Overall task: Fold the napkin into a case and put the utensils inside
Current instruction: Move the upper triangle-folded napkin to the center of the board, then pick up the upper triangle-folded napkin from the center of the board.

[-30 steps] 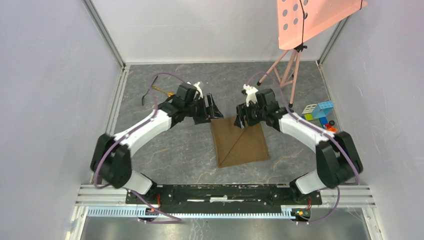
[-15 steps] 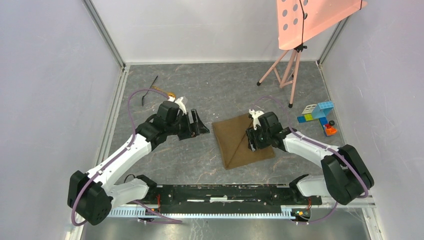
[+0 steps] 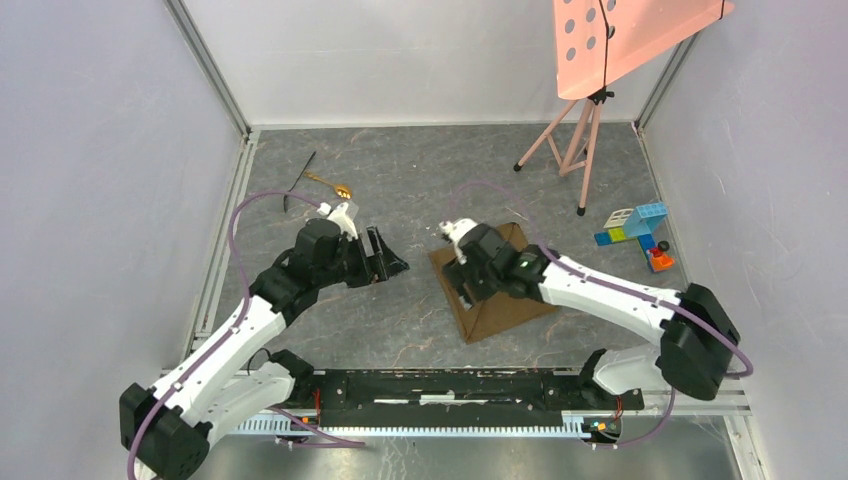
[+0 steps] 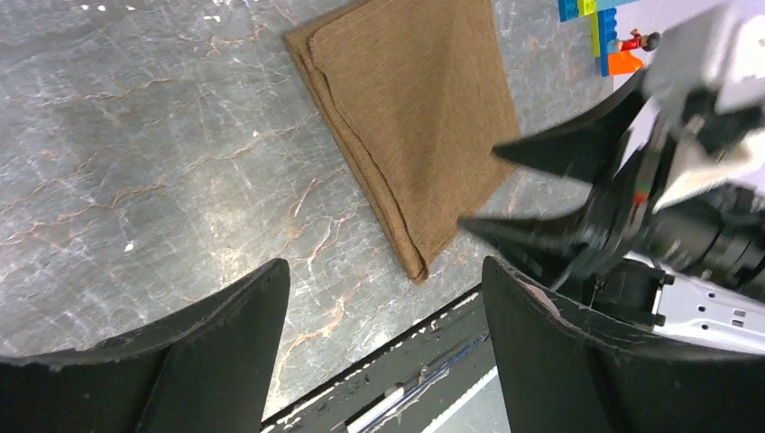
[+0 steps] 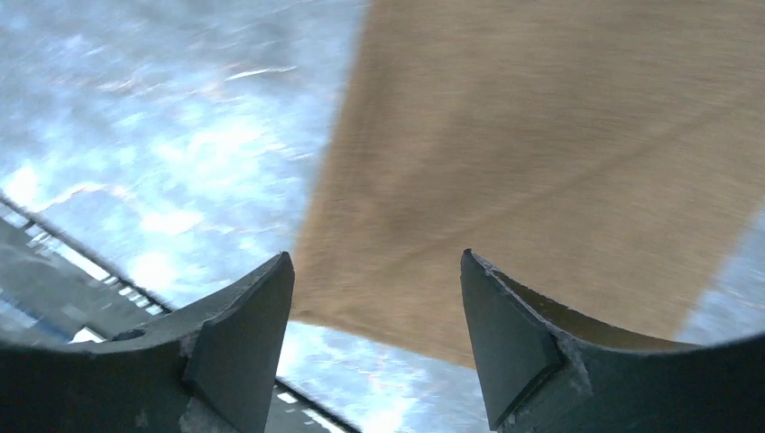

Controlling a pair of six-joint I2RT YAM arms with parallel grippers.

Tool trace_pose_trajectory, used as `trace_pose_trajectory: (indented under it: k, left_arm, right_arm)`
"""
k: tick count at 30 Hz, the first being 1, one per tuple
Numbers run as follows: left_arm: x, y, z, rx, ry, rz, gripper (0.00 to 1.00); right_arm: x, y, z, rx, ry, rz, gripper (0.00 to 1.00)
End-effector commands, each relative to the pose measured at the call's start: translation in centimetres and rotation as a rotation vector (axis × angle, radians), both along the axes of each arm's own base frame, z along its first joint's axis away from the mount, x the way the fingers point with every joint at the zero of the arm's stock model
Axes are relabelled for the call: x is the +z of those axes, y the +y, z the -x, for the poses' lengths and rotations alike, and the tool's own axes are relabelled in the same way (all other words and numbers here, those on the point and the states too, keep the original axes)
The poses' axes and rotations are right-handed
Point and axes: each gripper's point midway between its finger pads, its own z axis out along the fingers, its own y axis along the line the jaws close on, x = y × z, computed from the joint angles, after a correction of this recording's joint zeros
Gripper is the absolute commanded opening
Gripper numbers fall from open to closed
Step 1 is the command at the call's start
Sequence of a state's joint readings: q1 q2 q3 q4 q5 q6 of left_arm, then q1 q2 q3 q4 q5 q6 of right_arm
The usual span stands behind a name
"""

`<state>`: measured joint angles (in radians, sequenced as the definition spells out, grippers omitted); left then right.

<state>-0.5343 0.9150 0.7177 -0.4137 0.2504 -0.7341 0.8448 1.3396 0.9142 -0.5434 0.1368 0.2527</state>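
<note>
Brown cloth, the napkin point(image 3: 500, 315), lies folded flat on the grey marbled desk point(image 3: 400, 320), turned corner-on to the arm bases. The right arm point(image 3: 600, 292) reaches in from the napkin's right, forearm low and stretched across the cloth, with its wrist over the napkin's left half. The right jaws stand well apart, pointing down over the cloth near its left edge, with nothing between them. From the right wrist the napkin point(image 5: 541, 135) fills the space past the tips. It is blurred there, and whether the tips touch it cannot be told. The left arm point(image 3: 250, 320) is bent at the elbow to the napkin's left, its wrist aimed towards the cloth but short of it, above bare desk. The left jaws are spread wide and hold nothing. From the left wrist the napkin point(image 4: 415, 117) shows as a flat oblong with stacked layers along one long edge. The utensils are outside it: the gold spoon point(image 3: 335, 186) and the black utensil point(image 3: 298, 180) lie close together on the desk, well apart from the napkin, beyond it and to its left, past the left wrist. Toy blocks point(image 3: 635, 225) sit on the desk to the napkin's right, and a pink stand point(image 3: 575, 140) rises beyond the napkin on that same side.
</note>
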Motion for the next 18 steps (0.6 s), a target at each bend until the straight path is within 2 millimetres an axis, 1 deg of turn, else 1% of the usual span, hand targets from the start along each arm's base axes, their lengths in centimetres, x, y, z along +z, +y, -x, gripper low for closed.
trace_pose_trajectory:
  k: [1,5,7,12,18]
  left_arm:
    - [-0.1,1.8,-0.4,0.109,-0.050,-0.005,0.85]
    - [-0.2,2.0,0.3,0.108,-0.057,0.006,0.86]
    - [-0.5,2.2,0.5,0.101,-0.050,-0.003,0.85]
    - [-1.1,2.4,0.9,0.103,-0.044,-0.004,0.85]
    - [-0.9,2.4,0.9,0.100,-0.050,-0.005,0.85]
  right_arm:
    - [-1.5,4.4,4.9,0.069,0.143,-0.013,0.72]
    - [-1.7,6.2,5.6,0.104,0.133,0.050,0.61]
    - [-2.1,6.6,5.8,0.115,0.137,0.077,0.59]
    - [-3.7,6.5,6.4,0.131,0.155,0.130,0.55]
    - [-4.6,6.2,6.6,0.127,0.162,0.156,0.49]
